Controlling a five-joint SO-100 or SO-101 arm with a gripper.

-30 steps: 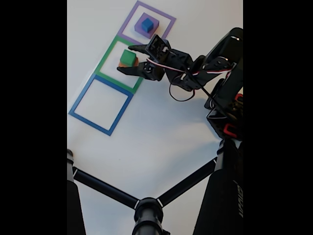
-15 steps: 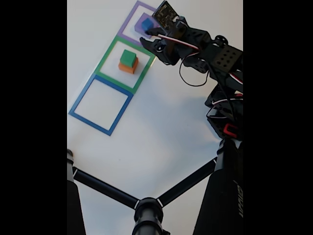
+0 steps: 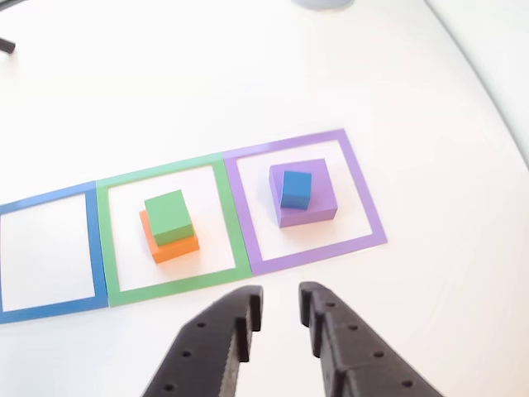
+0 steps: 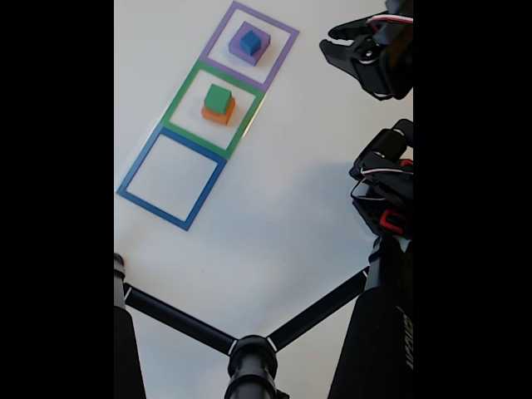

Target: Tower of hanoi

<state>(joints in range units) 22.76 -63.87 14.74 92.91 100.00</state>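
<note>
On the white table (image 4: 274, 216), w/ the flat green square outline (image 3: 169, 227) as landmark: two stacks, arm backed off.

Largest to smallest: wide flat purple block (image 3: 307, 198) sits inside the purple outline (image 3: 306, 198), just right of the green outline in the other view; flat orange block (image 3: 169, 241) lies inside the green outline; green block (image 3: 169, 217) rests on the orange one; small blue cube (image 3: 295, 188) rests on the purple one. Blue outline (image 3: 45, 252) left of green holds nothing. Black two-finger gripper (image 3: 279, 318) hovers off beside the purple outline, fingers parted, holding nothing. Blocks look light, rigid, prob. smooth-sided; best pinched across two opposite flat sides, top block only, square-on so it doesn't twist.
</note>
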